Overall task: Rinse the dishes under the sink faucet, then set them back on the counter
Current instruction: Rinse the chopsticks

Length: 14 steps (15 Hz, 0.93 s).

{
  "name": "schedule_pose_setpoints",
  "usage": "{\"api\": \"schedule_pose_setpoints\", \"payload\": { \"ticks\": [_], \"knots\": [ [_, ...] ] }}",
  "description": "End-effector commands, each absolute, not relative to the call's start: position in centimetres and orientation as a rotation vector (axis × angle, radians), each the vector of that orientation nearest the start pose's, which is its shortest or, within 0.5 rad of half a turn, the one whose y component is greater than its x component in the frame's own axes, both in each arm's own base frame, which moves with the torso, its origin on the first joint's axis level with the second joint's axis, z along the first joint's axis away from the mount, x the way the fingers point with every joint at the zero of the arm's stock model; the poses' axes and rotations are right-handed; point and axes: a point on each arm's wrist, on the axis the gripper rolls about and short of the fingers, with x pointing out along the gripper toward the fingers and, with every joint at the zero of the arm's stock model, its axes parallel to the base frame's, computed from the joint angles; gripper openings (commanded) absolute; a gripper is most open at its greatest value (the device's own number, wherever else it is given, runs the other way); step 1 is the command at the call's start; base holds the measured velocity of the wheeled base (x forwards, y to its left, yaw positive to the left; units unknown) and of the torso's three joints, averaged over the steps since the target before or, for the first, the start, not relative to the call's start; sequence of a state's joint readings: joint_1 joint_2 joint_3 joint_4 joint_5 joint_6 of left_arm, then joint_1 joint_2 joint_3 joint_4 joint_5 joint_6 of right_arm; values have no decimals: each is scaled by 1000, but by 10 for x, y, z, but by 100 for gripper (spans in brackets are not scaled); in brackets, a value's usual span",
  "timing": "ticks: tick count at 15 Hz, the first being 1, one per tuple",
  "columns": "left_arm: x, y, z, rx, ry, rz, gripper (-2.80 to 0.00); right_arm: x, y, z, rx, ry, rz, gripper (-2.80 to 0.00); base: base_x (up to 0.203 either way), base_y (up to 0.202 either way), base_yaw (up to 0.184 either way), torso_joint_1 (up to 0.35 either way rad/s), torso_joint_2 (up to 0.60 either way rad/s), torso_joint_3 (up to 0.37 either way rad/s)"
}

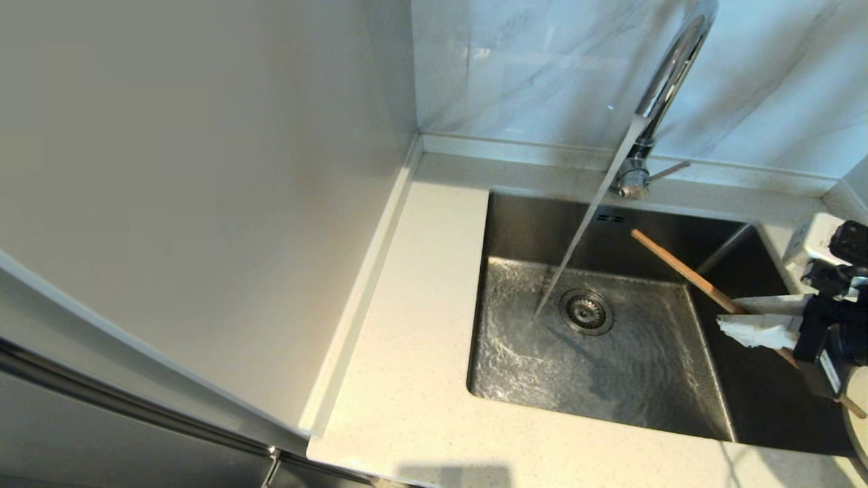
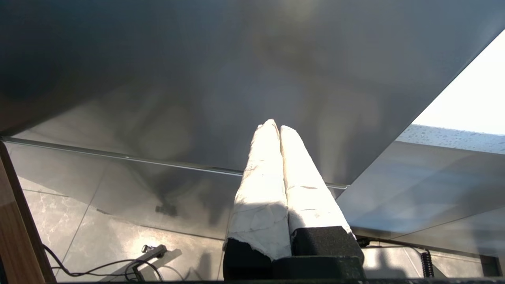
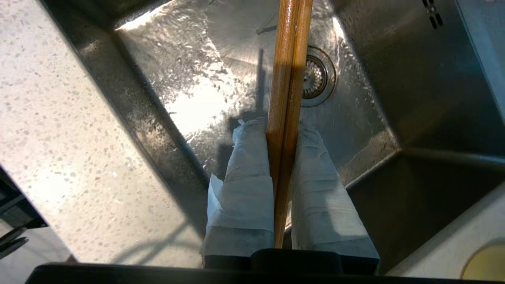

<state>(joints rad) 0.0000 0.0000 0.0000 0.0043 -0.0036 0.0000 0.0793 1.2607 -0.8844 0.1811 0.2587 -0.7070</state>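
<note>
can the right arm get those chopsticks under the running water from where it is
Probably yes: the right gripper is shut on the wooden chopsticks over the sink, with nothing between them and the stream.

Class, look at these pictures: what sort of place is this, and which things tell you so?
Most likely a home kitchen: a steel sink set into a speckled stone counter, a chrome faucet running water, and marble-look wall tiles behind.

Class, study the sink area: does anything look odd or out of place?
Yes. The right end effector grips wooden chopsticks over the sink, not a dish, and water runs from the faucet onto nothing.
</note>
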Motion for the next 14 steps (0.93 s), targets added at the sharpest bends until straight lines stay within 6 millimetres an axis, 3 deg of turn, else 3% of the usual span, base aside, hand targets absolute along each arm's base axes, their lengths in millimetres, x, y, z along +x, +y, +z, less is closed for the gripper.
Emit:
{"api": "schedule_pose_setpoints", "payload": {
  "ticks": [1,3,7,11,14],
  "knots": [
    [-23,0,75,0,5,-3,-280,198,23,228,-631,452,536,-280,0,0,0,0,0,0],
    [-23,0,75,0,5,-4,-280,210,26,225,-610,464,545,-280,0,0,0,0,0,0],
    [-23,0,75,0,5,-4,-280,235,48,222,-373,425,523,-280,0,0,0,0,0,0],
    [-23,0,75,0,5,-4,-280,263,51,226,-272,367,380,-280,0,0,0,0,0,0],
    [-23,0,75,0,5,-3,-280,272,52,233,-272,342,340,-280,0,0,0,0,0,0]
  ]
}}
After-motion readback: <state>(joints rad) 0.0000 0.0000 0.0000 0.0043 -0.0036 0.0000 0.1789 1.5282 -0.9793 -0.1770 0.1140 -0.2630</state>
